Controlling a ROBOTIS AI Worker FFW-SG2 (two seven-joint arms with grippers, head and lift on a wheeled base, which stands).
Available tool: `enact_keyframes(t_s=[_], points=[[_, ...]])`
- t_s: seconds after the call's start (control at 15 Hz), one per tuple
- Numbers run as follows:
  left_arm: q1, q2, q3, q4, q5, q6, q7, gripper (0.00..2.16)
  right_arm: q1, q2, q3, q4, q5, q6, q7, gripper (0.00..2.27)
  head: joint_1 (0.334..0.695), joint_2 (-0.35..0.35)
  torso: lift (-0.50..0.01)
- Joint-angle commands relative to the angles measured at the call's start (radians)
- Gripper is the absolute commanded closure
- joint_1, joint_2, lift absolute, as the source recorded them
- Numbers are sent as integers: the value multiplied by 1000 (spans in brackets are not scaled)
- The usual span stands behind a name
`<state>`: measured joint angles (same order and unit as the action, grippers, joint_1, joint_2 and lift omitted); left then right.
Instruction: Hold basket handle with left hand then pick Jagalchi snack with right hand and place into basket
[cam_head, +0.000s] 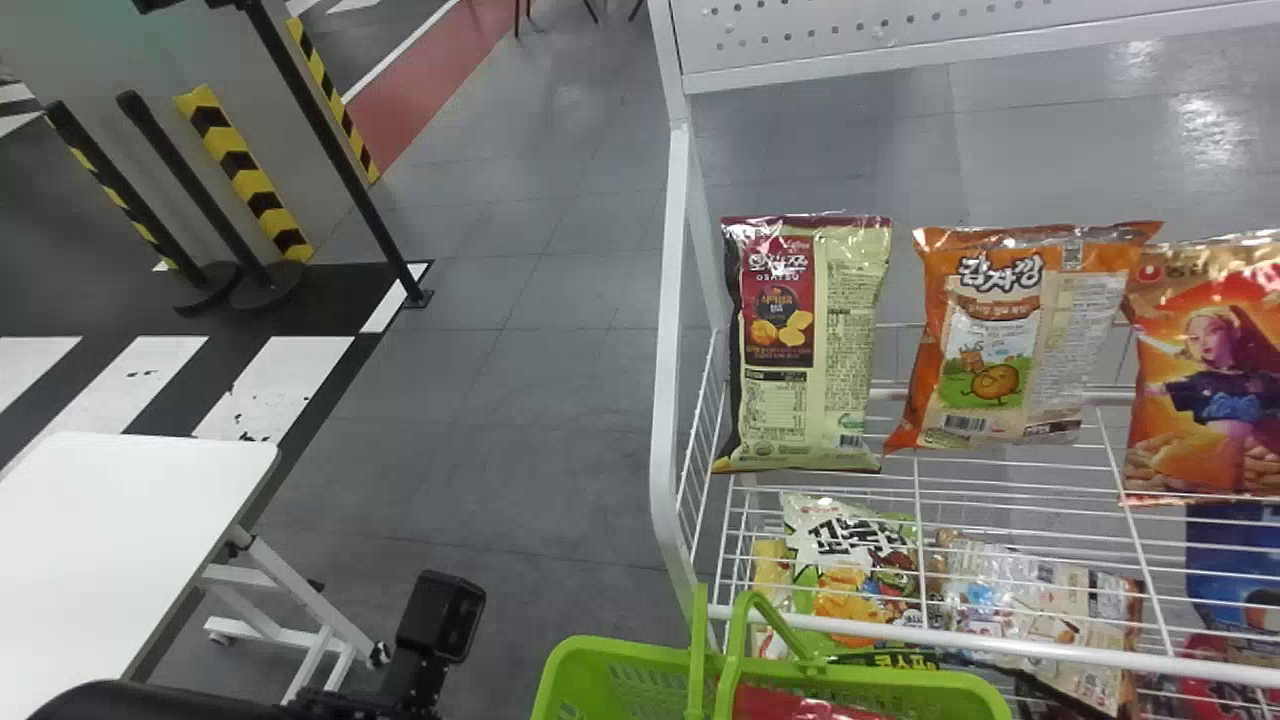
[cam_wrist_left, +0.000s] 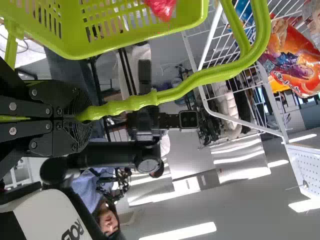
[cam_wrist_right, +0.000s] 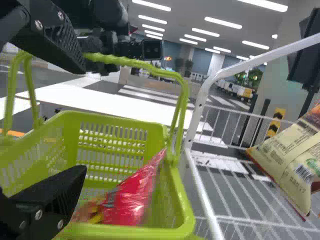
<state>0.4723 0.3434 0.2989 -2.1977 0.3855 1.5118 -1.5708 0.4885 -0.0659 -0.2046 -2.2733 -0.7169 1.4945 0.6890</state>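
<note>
Jagalchi (cam_wrist_right: 134, 197), the red one I think, is in the basket (cam_wrist_right: 184, 212), near you. Your right hand (cam_wrist_right: 82, 120) is wide open; your left hand (cam_wrist_left: 84, 117) pinches the handle (cam_wrist_left: 132, 103). Hold left steady and lift right slowly, missing the handle.

Bright light falls from long white ceiling strips (cam_wrist_right: 151, 5). Glare spots the glossy grey floor (cam_head: 1205, 130) beyond the rear edge of the white wire shelf (cam_head: 900, 634); highlights streak the shiny red packet (cam_wrist_right: 137, 195) in the green plastic basket (cam_wrist_right: 185, 217).
</note>
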Motion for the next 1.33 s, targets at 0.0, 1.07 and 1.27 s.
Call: enact_keyframes(t_s=[0.0,1.07,1.27], points=[[-4,-1,-1,7,0,0,-10,2148,117,5,17,-54,120,-335,3,93,695,334,-9],[-11,-24,2,52,-7,-21,-10,2148,277,67,229,216,606,-1679,-384,117,695,-7,-9],[-11,-24,2,61,-8,-28,-10,2148,294,67,229,301,617,-1820,-410,120,695,-8,-9]])
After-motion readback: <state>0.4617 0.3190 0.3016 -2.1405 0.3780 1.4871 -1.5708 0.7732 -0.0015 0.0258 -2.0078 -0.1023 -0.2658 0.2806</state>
